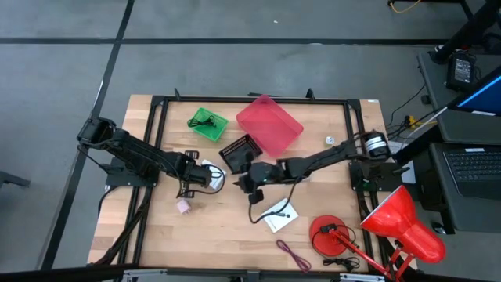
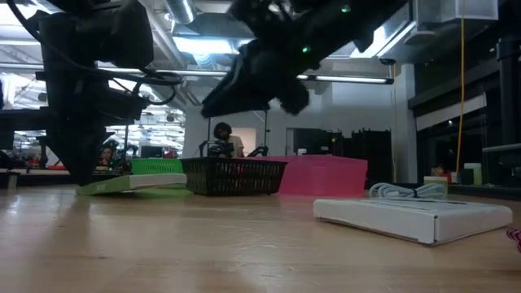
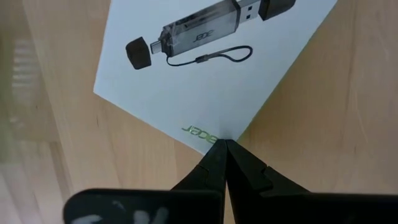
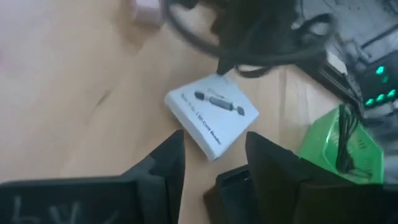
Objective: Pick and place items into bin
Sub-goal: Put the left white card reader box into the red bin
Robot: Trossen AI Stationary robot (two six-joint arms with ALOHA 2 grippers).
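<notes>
The table holds two white cards (image 1: 279, 214) (image 1: 210, 174), one pink cube (image 1: 184, 206), one maroon cord (image 1: 293, 254), one green tray (image 1: 207, 124), one pink bin (image 1: 268, 124), one black basket (image 1: 238, 150) and one red lamp (image 1: 395, 223).

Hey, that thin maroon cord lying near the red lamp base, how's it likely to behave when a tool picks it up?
The maroon cord lies in a loose loop flat on the table, so it is probably floppy and would drape and dangle once lifted. It looks thin, so likely very light, and a pinch could miss or let it slip. Being limp, pushing it would probably just bunch it up.
</notes>
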